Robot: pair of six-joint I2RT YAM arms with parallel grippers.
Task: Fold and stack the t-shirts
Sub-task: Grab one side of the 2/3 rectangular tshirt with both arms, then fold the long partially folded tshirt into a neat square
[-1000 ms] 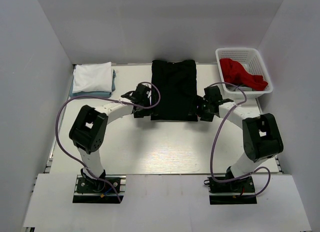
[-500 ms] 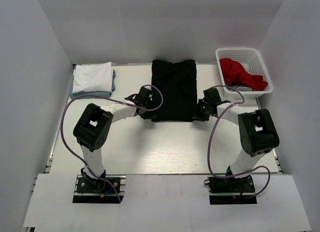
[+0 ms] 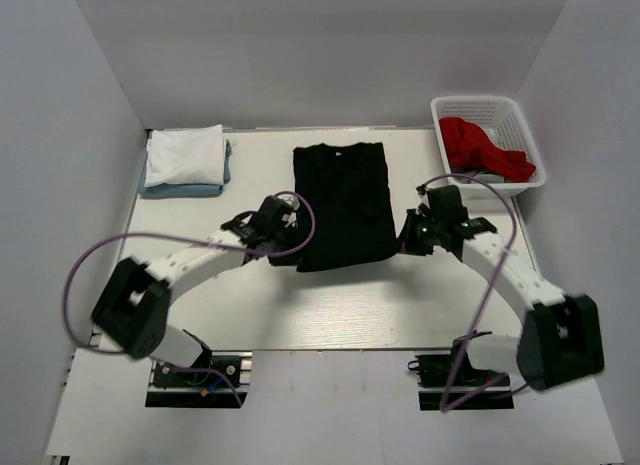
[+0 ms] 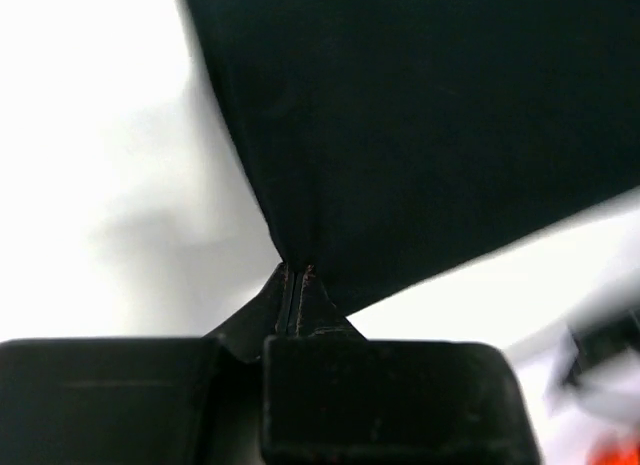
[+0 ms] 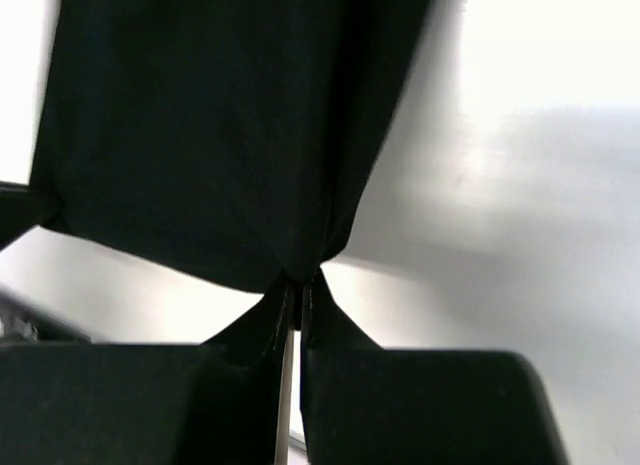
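A black t-shirt (image 3: 342, 203), folded into a compact rectangle, lies in the middle of the table. My left gripper (image 3: 291, 248) is shut on its near left corner, and the left wrist view shows the black t-shirt (image 4: 420, 125) pinched at the left gripper's (image 4: 296, 273) tips. My right gripper (image 3: 401, 240) is shut on the near right corner; the black t-shirt (image 5: 220, 125) hangs from the right gripper's (image 5: 300, 282) tips, lifted off the table. A folded white t-shirt (image 3: 185, 154) rests on a light blue-grey one (image 3: 226, 175) at the far left.
A white mesh basket (image 3: 515, 120) stands at the far right corner with a red cloth (image 3: 482, 148) in it. Grey walls close in the table on three sides. Purple cables loop off both arms.
Both grippers went from open beside the shirt's near corners to shut on them. They have pulled the near edge toward me and lifted it; the arms have stretched outward.
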